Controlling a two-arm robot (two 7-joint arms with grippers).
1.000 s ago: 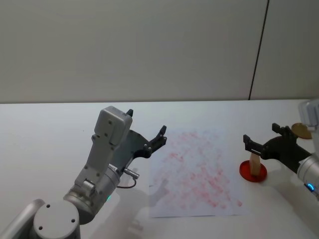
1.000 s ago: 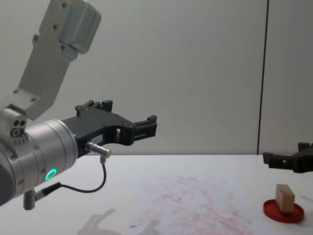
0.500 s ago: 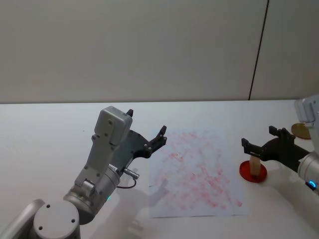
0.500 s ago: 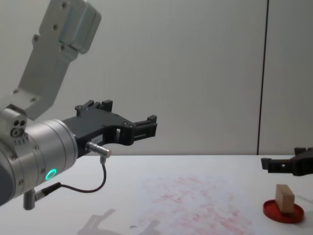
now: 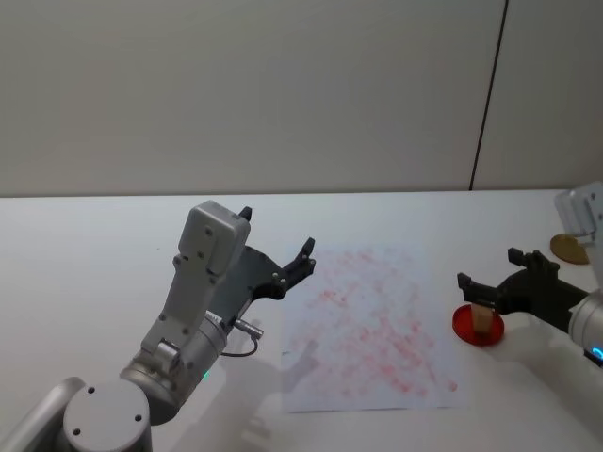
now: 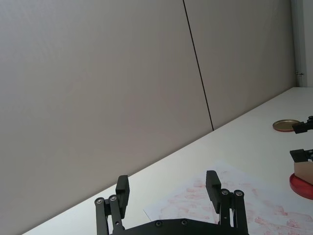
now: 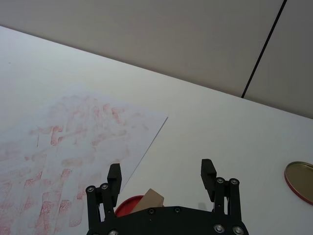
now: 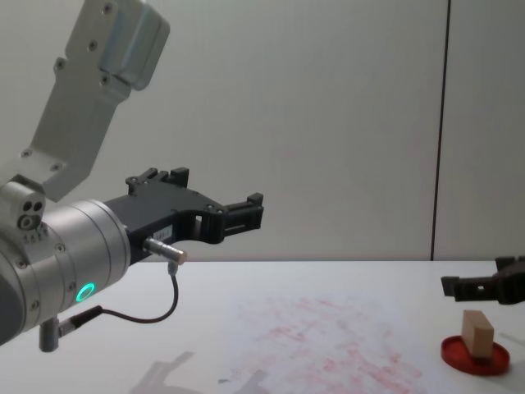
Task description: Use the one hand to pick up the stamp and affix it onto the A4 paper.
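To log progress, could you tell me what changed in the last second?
The open right gripper has come down closer to the stamp, not gripping it yet. The stamp on the red ink pad, the A4 paper and the left gripper stayed put.

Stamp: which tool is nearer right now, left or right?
Right. The right tool hovers open just above the stamp, which stands on the red ink pad. The left tool is raised, open, on the far side of the A4 paper from it.
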